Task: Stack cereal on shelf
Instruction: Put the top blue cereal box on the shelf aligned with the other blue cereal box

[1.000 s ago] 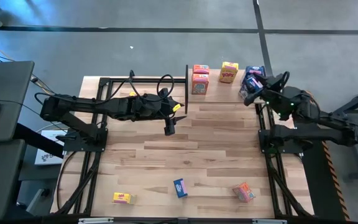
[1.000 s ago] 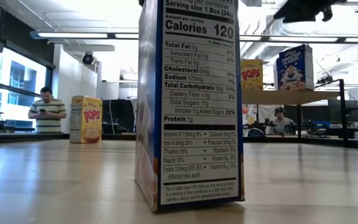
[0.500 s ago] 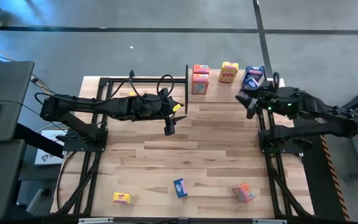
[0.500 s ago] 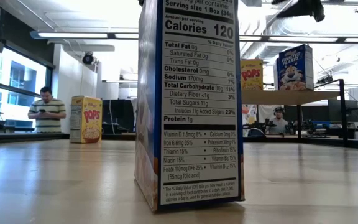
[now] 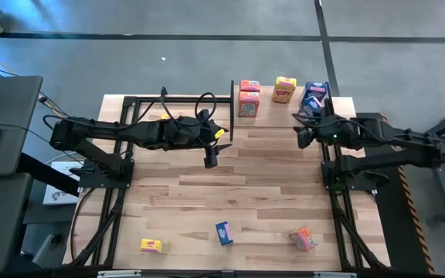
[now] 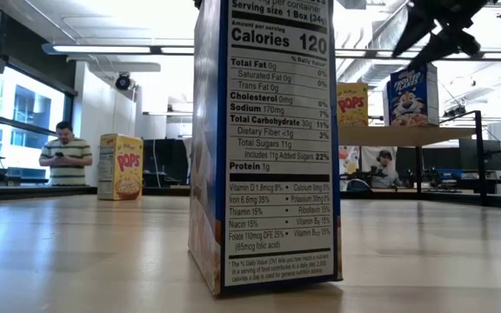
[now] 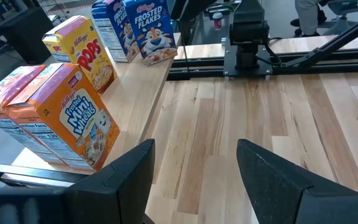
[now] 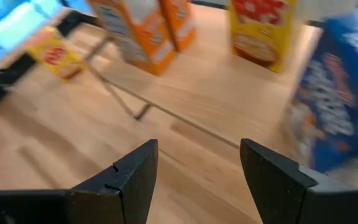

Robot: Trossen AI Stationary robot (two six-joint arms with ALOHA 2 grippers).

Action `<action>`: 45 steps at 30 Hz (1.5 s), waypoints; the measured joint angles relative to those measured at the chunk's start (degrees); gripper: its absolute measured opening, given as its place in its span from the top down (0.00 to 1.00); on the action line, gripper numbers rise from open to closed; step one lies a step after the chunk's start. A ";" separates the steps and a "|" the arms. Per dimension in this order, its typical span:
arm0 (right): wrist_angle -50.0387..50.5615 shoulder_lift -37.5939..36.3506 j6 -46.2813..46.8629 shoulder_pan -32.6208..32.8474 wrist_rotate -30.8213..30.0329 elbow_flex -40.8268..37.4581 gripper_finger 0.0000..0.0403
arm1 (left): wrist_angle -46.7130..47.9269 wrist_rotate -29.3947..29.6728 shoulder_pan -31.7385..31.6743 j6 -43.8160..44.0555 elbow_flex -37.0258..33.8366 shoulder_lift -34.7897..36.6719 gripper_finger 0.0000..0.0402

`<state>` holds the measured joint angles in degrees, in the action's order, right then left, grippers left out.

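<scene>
Right hand (image 5: 303, 137) drawn back left and nearer from blue boxes (image 5: 313, 99), open and empty, so that placement is judged done | left hand (image 5: 210, 158) open, idle mid-counter | shelf (image 5: 292, 116), far: 2 orange, 1 yellow, 2 blue | near counter (image 5: 269, 193): 1 yellow, 1 blue, 1 orange | behind left arm: 1 yellow | 9 counted

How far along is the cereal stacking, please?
Done: five boxes on the shelf: an orange pair, a Pops box, a blue pair. In hand: nothing; the right claw hangs open by the shelf, the left claw waits open. Left: at least three loose boxes on the table.
</scene>
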<state>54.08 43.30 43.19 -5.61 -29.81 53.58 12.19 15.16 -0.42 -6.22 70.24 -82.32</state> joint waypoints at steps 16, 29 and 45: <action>7.68 0.99 3.33 -0.86 -11.10 -0.04 0.45 | -0.02 0.01 0.01 0.00 0.00 0.00 0.46; 9.97 0.99 2.85 -7.33 -11.39 -0.07 0.45 | -0.02 0.00 0.00 0.00 0.00 0.00 0.46; 10.08 0.98 1.34 -9.19 -7.07 -0.07 0.45 | 0.00 0.01 0.01 0.00 0.00 0.00 0.46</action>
<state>64.16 44.28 44.53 -14.80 -36.87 53.52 12.19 15.17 -0.41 -6.22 70.24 -82.32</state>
